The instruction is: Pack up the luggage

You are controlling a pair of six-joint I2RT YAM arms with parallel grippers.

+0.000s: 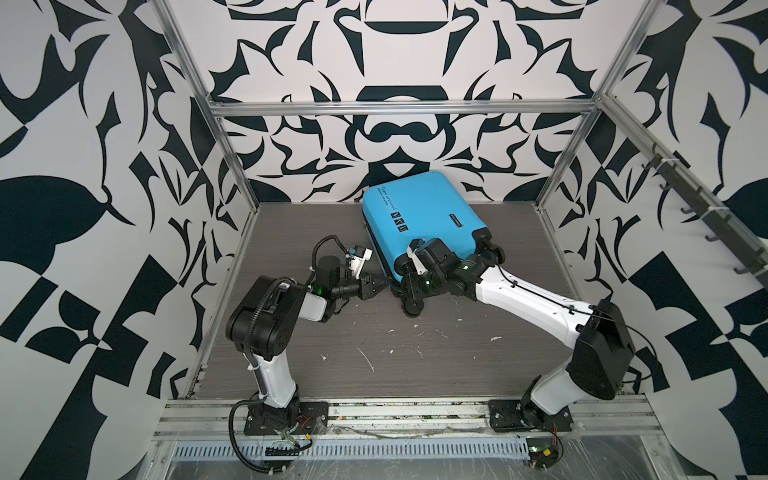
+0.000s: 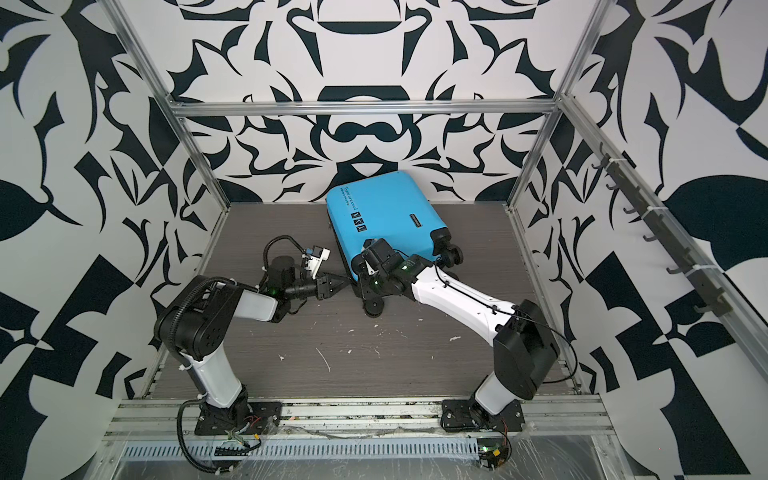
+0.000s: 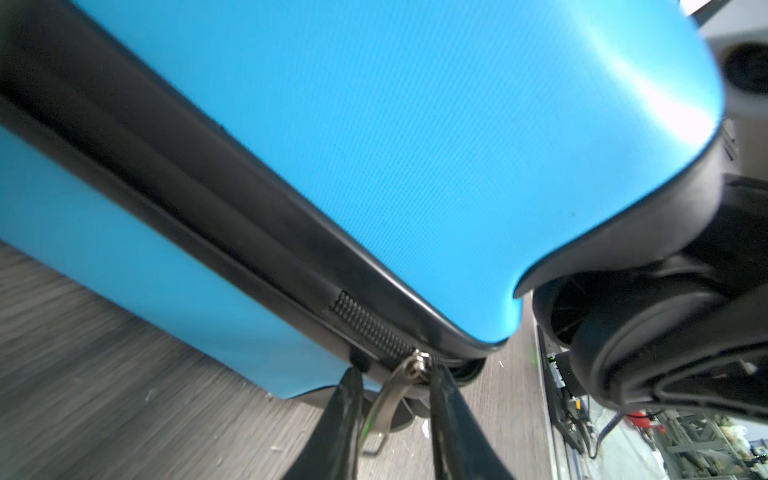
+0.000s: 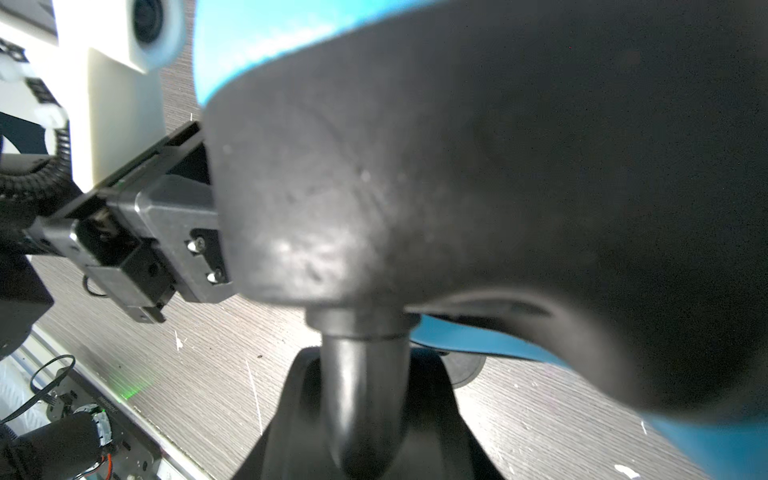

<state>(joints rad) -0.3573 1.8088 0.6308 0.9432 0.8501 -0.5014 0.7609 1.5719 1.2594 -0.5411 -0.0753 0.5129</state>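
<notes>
While resting on the desk (image 1: pixel 415 365) just above frame centre, luggage (image 1: pixel 419 216) with left tool (image 3: pixel 395 376) narrowly spread astride its zipper pull (image 3: pixel 409 368), right tool (image 4: pixel 368 374) clamped on a wheel stem (image 4: pixel 361 345).

Surface: grey wood-grain tabletop (image 1: pixel 457 365).
Far middle: bright blue hard-shell suitcase (image 1: pixel 419 216), lying askew, black wheels toward the near edge.
Near half: scattered white flecks (image 1: pixel 365 359).

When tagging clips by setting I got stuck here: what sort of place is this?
Most likely a robot test cell, not a home: two robot arms bolted to a metal rail, a bare metal frame around the table, and bold black-and-white printed walls. A blue suitcase lies on the table.
</notes>
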